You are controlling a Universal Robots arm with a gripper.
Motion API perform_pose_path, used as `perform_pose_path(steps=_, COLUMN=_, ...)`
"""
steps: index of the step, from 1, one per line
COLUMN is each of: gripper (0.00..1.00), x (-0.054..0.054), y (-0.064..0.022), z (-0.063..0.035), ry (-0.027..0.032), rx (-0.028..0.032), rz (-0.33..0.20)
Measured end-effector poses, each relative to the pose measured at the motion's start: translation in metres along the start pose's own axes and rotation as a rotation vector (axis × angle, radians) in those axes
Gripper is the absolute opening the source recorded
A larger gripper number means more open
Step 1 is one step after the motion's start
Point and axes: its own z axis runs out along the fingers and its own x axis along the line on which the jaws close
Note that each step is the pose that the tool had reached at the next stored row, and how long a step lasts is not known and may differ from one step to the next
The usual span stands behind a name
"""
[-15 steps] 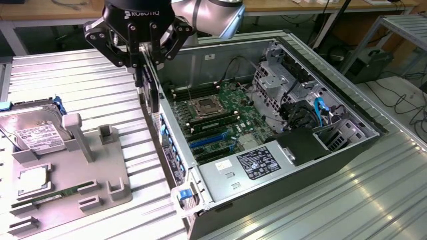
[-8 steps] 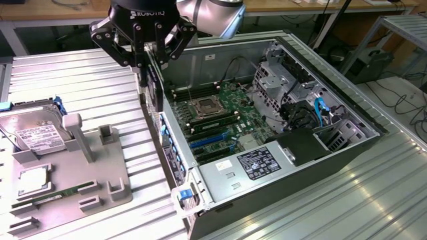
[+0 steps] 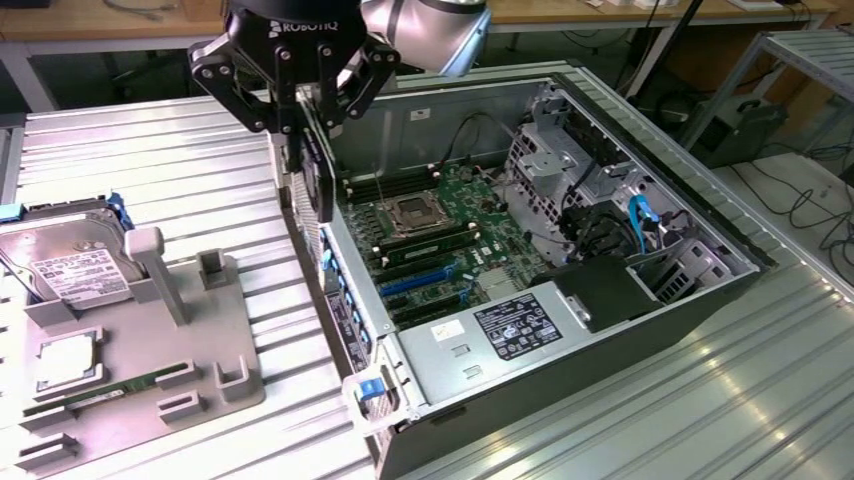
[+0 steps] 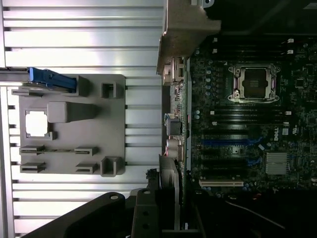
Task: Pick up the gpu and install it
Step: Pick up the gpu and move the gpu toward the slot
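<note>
Gpu (image 3: 322,175) hangs pinched in the gripper (image 3: 307,122) (carry step, judged); you must align its edge with the blue slots (image 3: 414,285) at 4 o'clock.

ROBOTIQ on the jaws' black housing (image 3: 287,40)

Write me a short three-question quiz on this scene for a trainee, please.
1. True or false: the gpu is seated in the motherboard.
2. Pick one. The gripper: A holds the gpu; B hangs open; C touches the motherboard.
3. In the exterior view, on which side of the case is the hard drive?

Key: 1 false; 2 A; 3 the exterior view's left.
</note>
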Motion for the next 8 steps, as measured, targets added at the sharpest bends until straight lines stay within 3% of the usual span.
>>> perform_pose_path(steps=8, gripper=0.28, x=-0.0091, y=0.0000, z=0.0002, ry=-0.0001, rx=-0.0001, rz=0.000)
